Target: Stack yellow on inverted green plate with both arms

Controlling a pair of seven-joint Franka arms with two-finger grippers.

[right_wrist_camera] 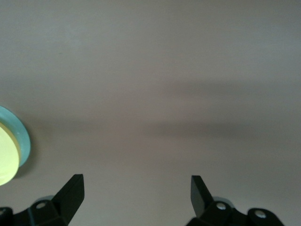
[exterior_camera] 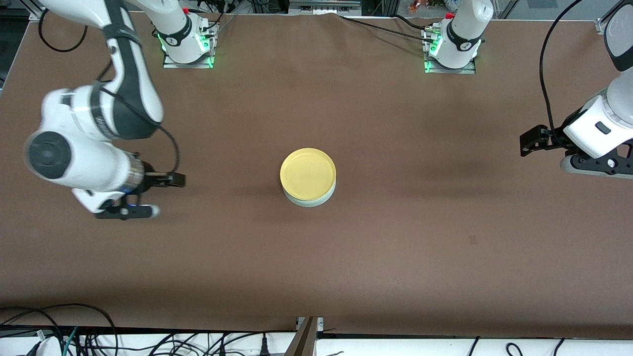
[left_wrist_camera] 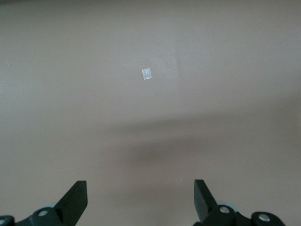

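From the front view, the yellow plate (exterior_camera: 307, 173) sits upright on the pale mint-green plate (exterior_camera: 310, 200), whose rim shows as a thin crescent at the stack's six o'clock edge; the pair rests near the middle of the brown table (exterior_camera: 395, 257). The right gripper (exterior_camera: 170, 180) hangs over bare table at the stack's nine o'clock, toward the right arm's end, well apart from the plates and holding nothing. The left gripper (exterior_camera: 531, 141) hangs over the table at about the stack's three o'clock, toward the left arm's end, also well apart and empty. In the left wrist view, the left gripper (left_wrist_camera: 140, 200) shows its jaws spread wide over plain table, with only a small pale tape square (left_wrist_camera: 147, 74) in sight. In the right wrist view, the right gripper (right_wrist_camera: 136, 195) likewise has its jaws wide apart, and the yellow plate (right_wrist_camera: 7, 157) with the green plate's rim (right_wrist_camera: 21, 136) beneath it shows at the nine o'clock edge. Judging by this, the stacking looks done and the step in hand is retreat; the next move seems to call only for parking both arms clear of the stack.
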